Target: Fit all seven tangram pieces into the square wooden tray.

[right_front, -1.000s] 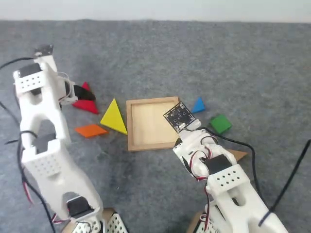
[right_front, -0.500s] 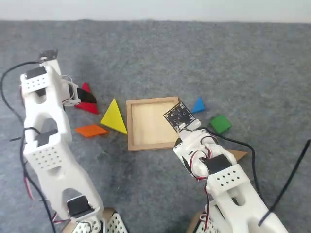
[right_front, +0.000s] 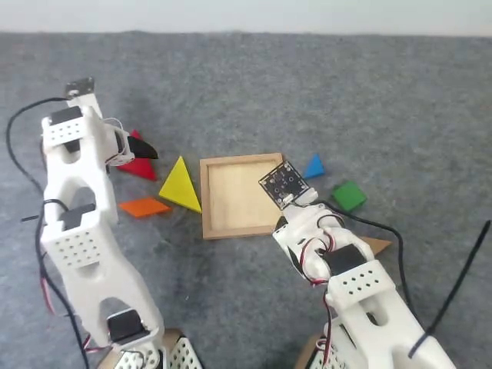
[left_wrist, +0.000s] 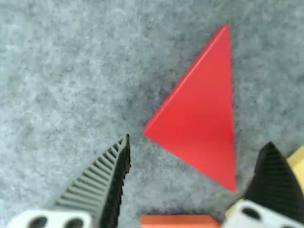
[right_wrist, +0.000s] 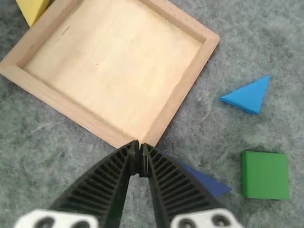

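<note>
The red triangle (left_wrist: 199, 118) lies flat on the grey carpet, and my left gripper (left_wrist: 197, 142) hovers over it, open, with one finger on each side. In the high view this gripper (right_front: 138, 151) covers part of the red triangle (right_front: 142, 167). The square wooden tray (right_front: 206, 196) holds nothing. My right gripper (right_wrist: 139, 145) is shut on nothing, just outside the tray's (right_wrist: 185, 90) near edge, and a dark blue piece (right_wrist: 206, 184) lies partly under its fingers. The yellow triangle (right_front: 179, 185) and orange piece (right_front: 144, 206) lie left of the tray.
A small blue triangle (right_front: 314, 166) and a green square (right_front: 349, 195) lie right of the tray. A tan triangle (right_front: 378, 244) peeks out beside the right arm. Open carpet stretches behind the tray. The orange piece (left_wrist: 175, 221) and a yellow corner (left_wrist: 297, 159) sit close to the left fingers.
My left arm has shifted slightly right, bringing its gripper further over the red triangle. The right arm and all pieces have stayed put.
</note>
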`<move>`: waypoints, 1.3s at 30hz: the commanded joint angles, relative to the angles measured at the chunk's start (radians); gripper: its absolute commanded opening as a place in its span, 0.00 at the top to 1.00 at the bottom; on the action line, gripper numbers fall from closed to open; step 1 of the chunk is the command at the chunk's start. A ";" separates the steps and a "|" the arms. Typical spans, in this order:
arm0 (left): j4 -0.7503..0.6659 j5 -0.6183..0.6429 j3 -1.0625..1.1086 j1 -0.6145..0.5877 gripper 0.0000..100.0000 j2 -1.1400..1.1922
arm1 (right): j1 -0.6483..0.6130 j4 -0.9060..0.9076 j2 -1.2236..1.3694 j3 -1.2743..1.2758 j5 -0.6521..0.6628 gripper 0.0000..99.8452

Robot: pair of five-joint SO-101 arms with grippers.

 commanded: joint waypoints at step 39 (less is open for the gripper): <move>0.206 0.083 -0.430 0.011 0.64 0.249 | 0.007 -0.015 -0.002 -0.006 0.011 0.99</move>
